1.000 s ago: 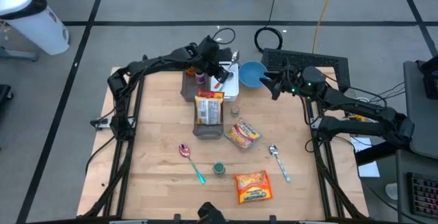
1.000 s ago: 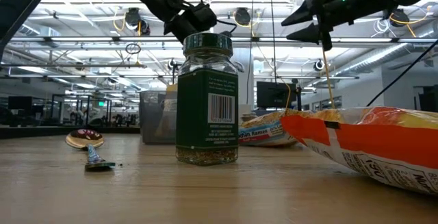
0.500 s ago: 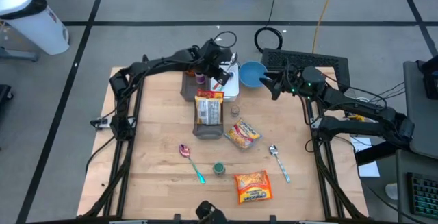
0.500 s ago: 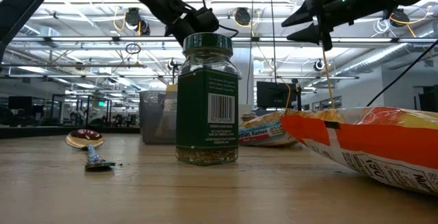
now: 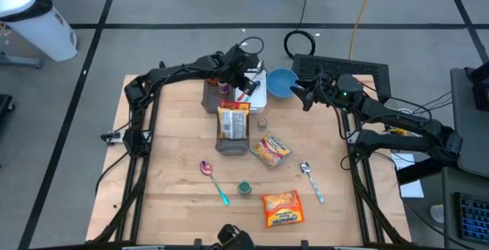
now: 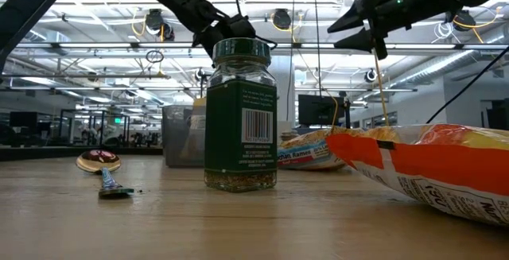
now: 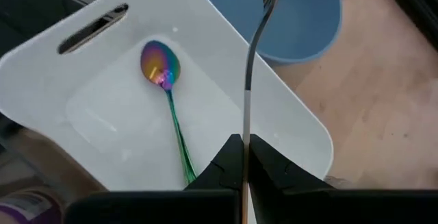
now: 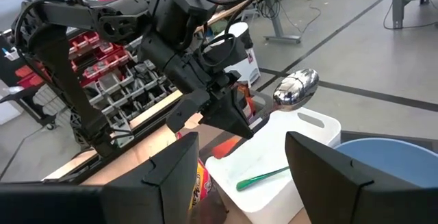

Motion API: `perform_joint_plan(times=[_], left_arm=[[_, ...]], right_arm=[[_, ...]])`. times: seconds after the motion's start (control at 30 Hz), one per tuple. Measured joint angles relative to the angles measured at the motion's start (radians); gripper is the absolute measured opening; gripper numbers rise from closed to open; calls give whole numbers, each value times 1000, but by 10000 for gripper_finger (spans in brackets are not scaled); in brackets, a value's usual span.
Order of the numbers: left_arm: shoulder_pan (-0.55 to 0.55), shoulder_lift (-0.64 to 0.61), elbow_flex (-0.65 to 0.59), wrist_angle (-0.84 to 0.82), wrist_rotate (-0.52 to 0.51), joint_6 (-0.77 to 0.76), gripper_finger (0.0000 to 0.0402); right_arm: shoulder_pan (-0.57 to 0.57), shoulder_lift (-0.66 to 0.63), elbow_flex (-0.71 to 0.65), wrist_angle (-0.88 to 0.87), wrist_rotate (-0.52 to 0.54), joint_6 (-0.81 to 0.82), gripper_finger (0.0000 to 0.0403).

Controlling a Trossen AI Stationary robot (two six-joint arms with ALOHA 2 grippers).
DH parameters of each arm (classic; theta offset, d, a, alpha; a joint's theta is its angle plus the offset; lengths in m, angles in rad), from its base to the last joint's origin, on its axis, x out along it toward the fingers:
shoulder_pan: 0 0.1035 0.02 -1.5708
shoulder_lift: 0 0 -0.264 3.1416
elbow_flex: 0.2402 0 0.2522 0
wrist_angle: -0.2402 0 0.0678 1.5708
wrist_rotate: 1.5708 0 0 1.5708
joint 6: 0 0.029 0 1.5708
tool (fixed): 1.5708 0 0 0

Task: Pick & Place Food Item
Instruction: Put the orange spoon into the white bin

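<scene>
My left gripper (image 7: 244, 145) is shut on a silver spoon (image 7: 248, 80) above the white tray (image 7: 123, 121) at the table's far middle. The spoon's bowl (image 8: 295, 90) juts out past the fingers. An iridescent spoon with a green handle (image 7: 168, 94) lies flat in the tray. My right gripper (image 5: 300, 95) hangs open in the air beside the blue bowl (image 5: 281, 82), with nothing between its fingers. Food packets lie nearer: one in a grey container (image 5: 233, 122), a noodle packet (image 5: 270, 149) and an orange packet (image 5: 281, 208). My left gripper pinches the silver spoon's handle (image 7: 245, 131) between its two fingers. The handle runs along the fingers and on past their tips. The fingers slant down from the table's left side toward the tray. The spoon is lifted clear, its bowl end out over the tray's far right corner.
A spice jar (image 5: 244, 188) stands near the front middle, with a spoon (image 5: 214, 180) to its left and another (image 5: 311, 181) to its right. A small glass (image 5: 262, 124) stands beside the grey container. A purple-topped jar (image 5: 223, 88) sits by the tray's left side.
My left gripper has tipped a little further down over the white tray, with the silver spoon still in its fingers.
</scene>
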Motion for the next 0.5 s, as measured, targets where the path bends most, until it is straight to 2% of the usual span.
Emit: perform_joint_plan(times=[0.27,0.5], left_arm=[[1,47,9,-33,36,-16,5],[-23,163,198,-198,17,55,5]], right_arm=[[-1,1,0,-10,4,-6,212],[-13,4,0,-23,0,-3,212]])
